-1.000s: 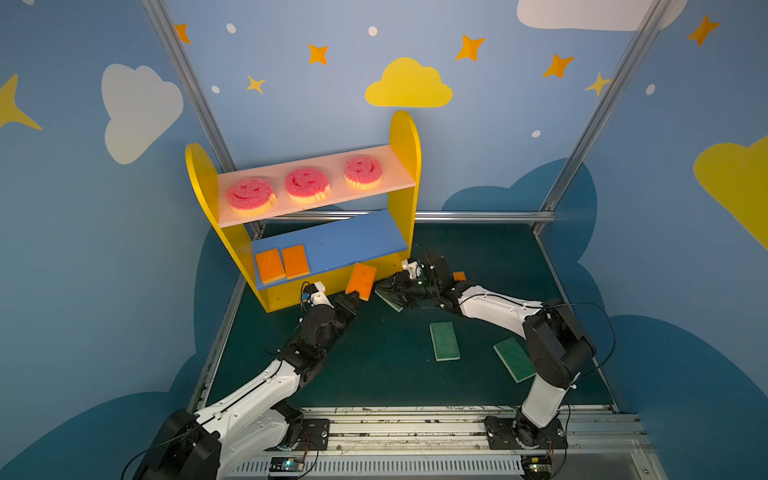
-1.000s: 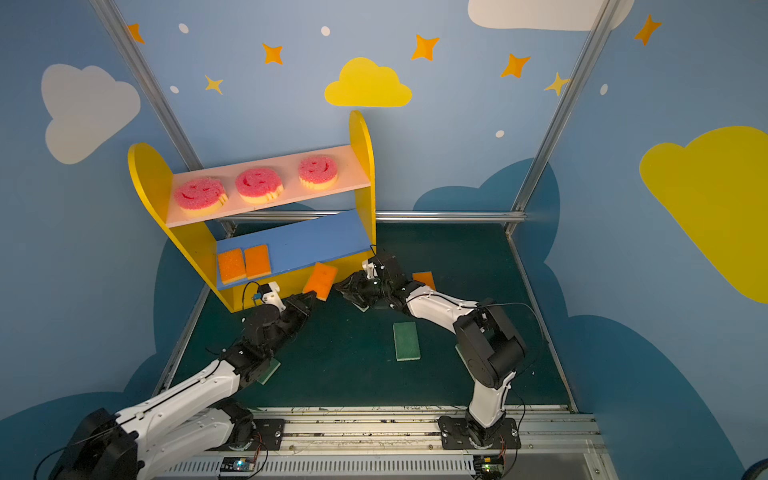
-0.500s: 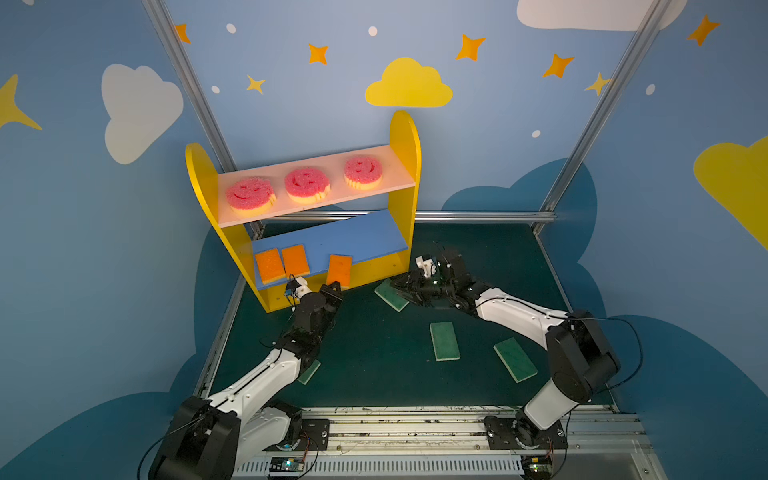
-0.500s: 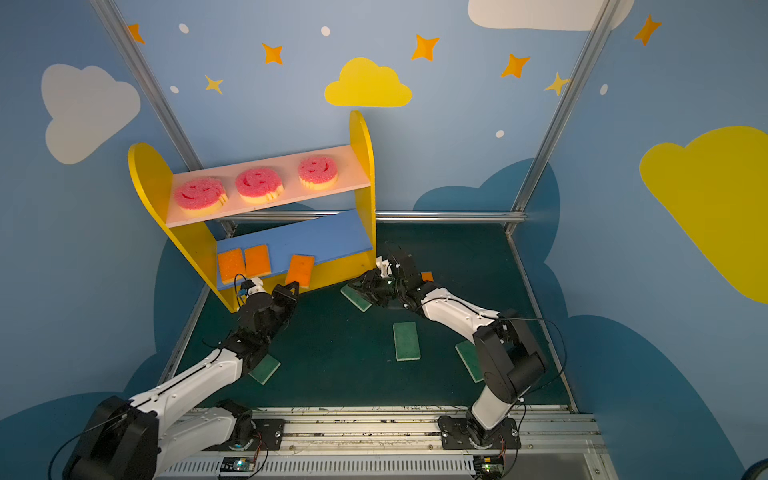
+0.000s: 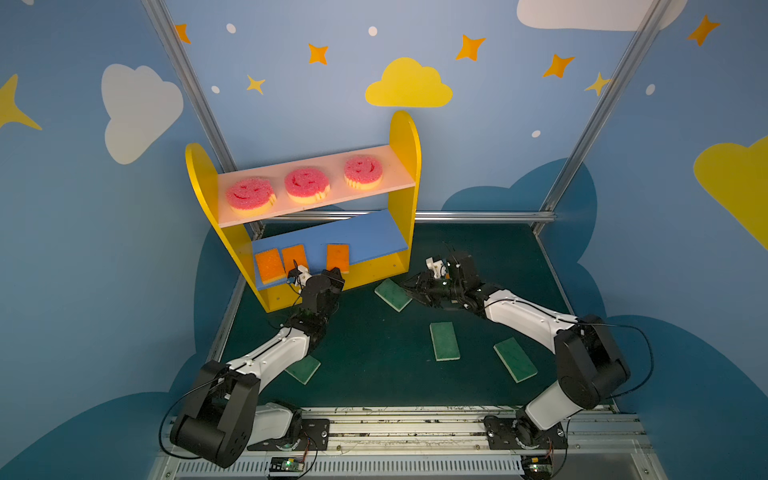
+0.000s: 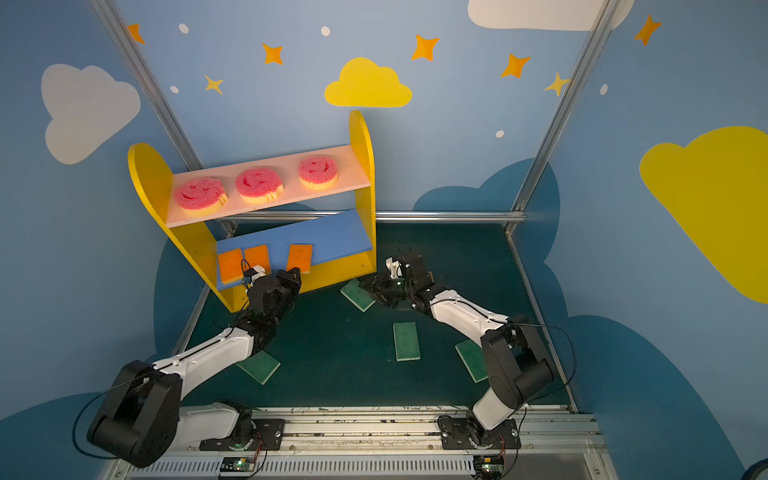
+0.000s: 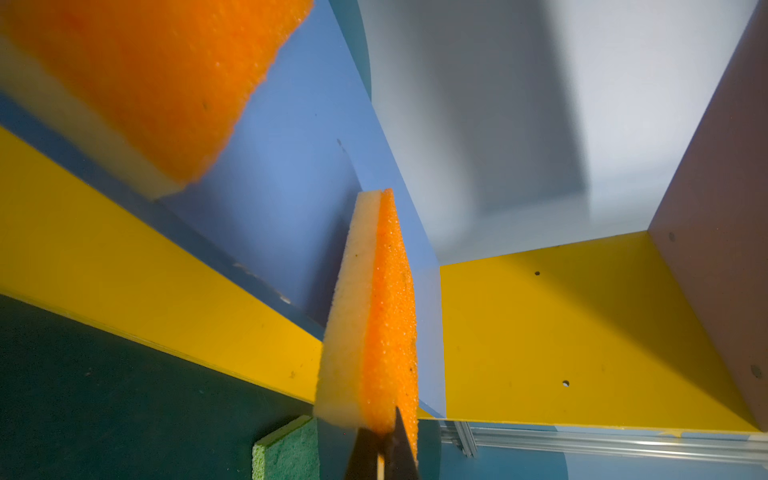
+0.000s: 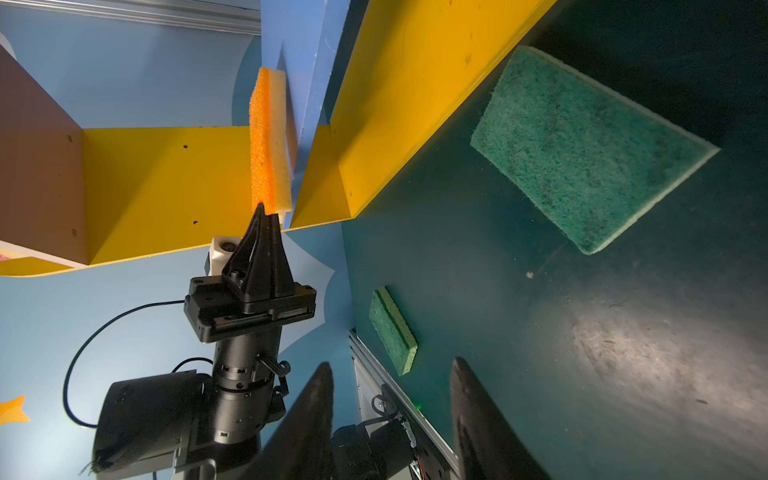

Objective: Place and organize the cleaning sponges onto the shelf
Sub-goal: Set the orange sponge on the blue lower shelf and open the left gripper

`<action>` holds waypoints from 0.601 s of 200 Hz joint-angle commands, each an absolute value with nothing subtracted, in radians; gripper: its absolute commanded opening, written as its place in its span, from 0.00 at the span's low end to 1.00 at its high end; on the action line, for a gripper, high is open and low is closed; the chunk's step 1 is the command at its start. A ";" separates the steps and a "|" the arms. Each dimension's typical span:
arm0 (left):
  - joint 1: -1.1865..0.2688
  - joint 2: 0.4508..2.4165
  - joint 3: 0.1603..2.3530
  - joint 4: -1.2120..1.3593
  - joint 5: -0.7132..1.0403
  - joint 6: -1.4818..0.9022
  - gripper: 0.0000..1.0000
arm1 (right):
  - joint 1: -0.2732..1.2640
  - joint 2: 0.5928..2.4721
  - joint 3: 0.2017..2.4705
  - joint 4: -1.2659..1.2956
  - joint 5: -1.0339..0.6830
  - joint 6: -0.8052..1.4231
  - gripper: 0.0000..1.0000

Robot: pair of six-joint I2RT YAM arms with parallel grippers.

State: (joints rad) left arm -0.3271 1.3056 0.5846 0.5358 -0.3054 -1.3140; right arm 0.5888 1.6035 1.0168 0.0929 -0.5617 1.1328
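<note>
**Left hand [image 5: 337,272] clamped on an orange sponge [image 5: 337,257] at the shelf [image 5: 405,137]; right hand [image 5: 409,289] apart**

Nearest the robot's base, a green sponge [image 5: 303,369] lies on the dark tabletop [image 5: 374,386] behind the left hand, partly under that arm. Behind the right hand, well apart from it, lie a second green sponge [image 5: 444,340] and a third green sponge [image 5: 515,359], both flat.

The right hand hangs well above the tabletop. Its fingers [image 8: 465,399] are parted, with nothing between them. A fourth green sponge [image 5: 392,294] lies just ahead of its fingertips.

The left hand's fingers are pressed together on the near end of the orange sponge. It lies orange face up on the blue lower board [image 5: 370,237], its near end past the board's front edge. Just to this hand's left on the same board sit a second orange sponge [image 5: 294,257] and a third orange sponge [image 5: 270,266], side by side.

Above and beyond the left hand, the pink upper board [image 5: 395,176] carries a row: left smiley sponge [image 5: 250,197], middle smiley sponge [image 5: 306,185], right smiley sponge [image 5: 363,171].
</note>
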 commanded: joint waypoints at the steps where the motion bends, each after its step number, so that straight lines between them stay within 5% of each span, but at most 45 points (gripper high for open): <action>1: -0.320 1.322 0.628 0.510 -0.350 -1.338 0.03 | 0.586 1.585 1.002 0.088 -0.572 1.115 0.46; 120: -0.345 1.347 0.634 0.468 -0.466 -1.400 0.03 | 0.581 1.583 0.971 0.121 -0.588 1.126 0.45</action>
